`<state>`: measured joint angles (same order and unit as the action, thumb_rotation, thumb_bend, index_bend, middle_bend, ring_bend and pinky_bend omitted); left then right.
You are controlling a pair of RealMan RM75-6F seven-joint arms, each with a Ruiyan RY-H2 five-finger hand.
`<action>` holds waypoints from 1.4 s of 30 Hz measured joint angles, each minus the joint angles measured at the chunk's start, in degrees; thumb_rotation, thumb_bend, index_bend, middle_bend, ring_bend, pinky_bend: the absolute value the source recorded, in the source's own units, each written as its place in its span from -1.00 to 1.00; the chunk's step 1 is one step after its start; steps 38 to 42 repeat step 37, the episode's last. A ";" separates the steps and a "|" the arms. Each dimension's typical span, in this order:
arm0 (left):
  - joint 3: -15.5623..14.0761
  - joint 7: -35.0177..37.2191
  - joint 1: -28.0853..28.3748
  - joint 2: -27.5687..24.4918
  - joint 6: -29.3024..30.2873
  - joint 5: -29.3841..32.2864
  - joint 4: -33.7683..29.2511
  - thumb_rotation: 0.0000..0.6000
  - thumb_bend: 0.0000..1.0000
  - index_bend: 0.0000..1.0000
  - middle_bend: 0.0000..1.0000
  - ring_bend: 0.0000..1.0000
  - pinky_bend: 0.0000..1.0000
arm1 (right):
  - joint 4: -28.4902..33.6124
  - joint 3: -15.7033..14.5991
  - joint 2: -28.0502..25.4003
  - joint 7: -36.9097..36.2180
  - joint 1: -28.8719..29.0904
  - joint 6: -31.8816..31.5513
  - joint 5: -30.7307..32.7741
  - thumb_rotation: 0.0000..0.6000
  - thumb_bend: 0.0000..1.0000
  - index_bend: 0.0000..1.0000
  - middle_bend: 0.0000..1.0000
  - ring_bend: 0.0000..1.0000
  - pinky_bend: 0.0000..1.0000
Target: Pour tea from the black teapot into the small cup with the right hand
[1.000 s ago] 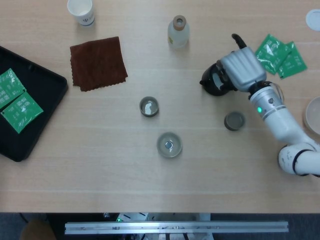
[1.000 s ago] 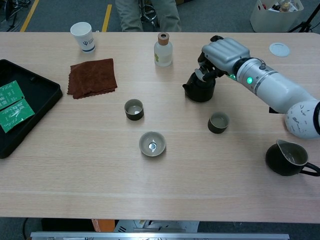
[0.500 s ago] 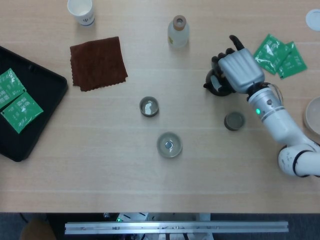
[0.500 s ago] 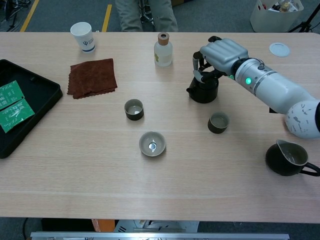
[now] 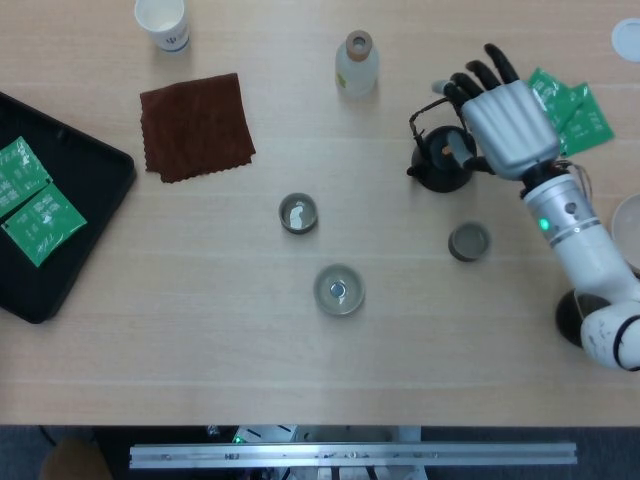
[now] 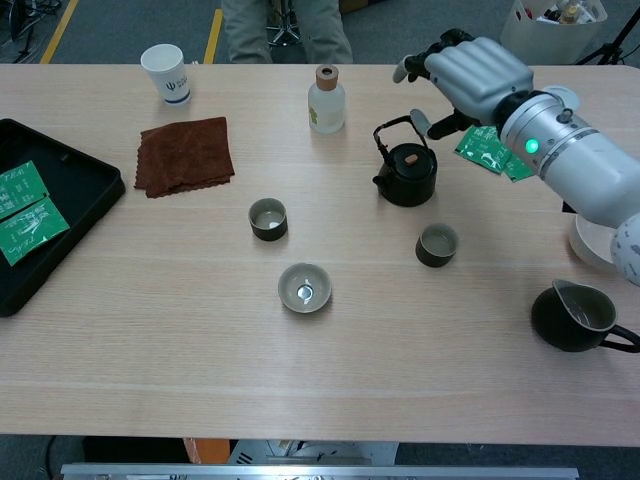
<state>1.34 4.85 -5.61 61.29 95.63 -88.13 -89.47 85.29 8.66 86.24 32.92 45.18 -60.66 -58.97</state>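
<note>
the right hand [image 6: 478, 76] hangs above and just to the 2 o'clock side of the teapot [image 6: 406, 176], fingers spread wide and holding nothing; that looks like a hand set off the pot so its handle is free for a grip, though this is a judgement. the left hand shows in neither view. the teapot stands upright on the table [image 5: 200, 350] at centre-right, its bail handle arched over the lid and its spout aimed toward 9 o'clock in the head view, so its long axis runs roughly 9 to 3. a small cup [image 6: 436, 244] sits near it at about 5 o'clock, another cup [image 6: 267, 218] lies well apart at 8 o'clock, and which one is meant i cannot tell. the spout faces away from the nearer cup, so pouring there would need a turn.
</note>
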 measured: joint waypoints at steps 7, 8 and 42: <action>0.24 0.13 0.59 0.34 0.14 -0.93 0.70 1.00 -0.41 -0.51 -0.50 -0.66 -0.83 | 8.28 -1.80 -7.33 0.60 -6.94 -10.52 -3.73 1.00 -0.16 -0.52 -0.26 -0.59 -0.91; 0.24 -0.01 0.71 0.40 0.08 -1.05 0.78 1.00 -0.41 -0.51 -0.50 -0.66 -0.83 | 9.50 -2.25 -8.50 0.59 -8.13 -11.83 -4.23 1.00 -0.20 -0.52 -0.26 -0.59 -0.91; 0.24 -5.04 5.33 1.23 -4.76 -2.67 -1.05 1.00 -0.41 -0.51 -0.51 -0.66 -0.83 | 16.25 -12.35 -21.73 -9.85 -37.75 -35.89 -17.47 1.00 -0.47 -0.52 -0.25 -0.59 -0.91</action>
